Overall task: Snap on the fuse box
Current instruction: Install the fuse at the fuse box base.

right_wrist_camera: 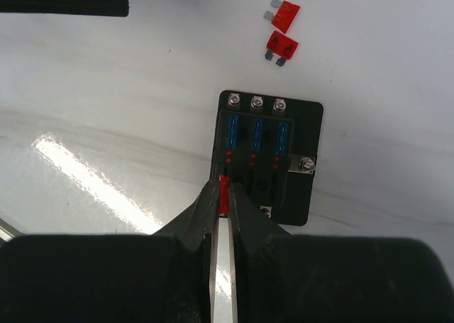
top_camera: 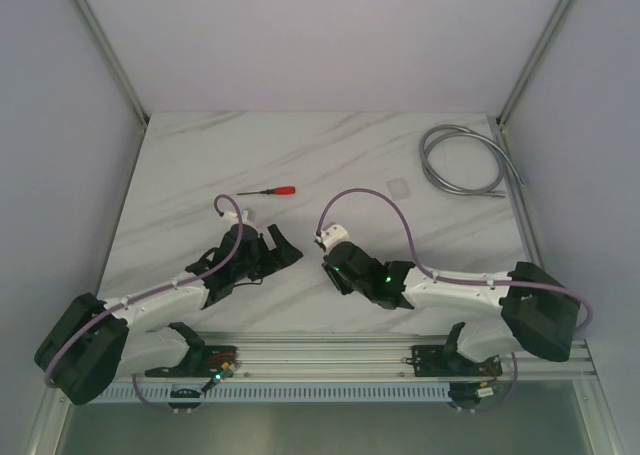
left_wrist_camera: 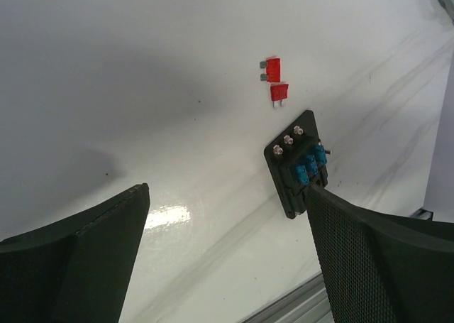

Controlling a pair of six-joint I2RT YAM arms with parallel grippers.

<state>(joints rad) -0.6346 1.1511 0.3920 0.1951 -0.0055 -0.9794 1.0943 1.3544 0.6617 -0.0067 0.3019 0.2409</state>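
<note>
Right hand pinches a tiny red plastic fuse at the flat black square plastic fuse box, left hand wide: tilted pressing may skid the box.

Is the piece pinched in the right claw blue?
No, the right gripper pinches a red fuse at the fuse box.
</note>
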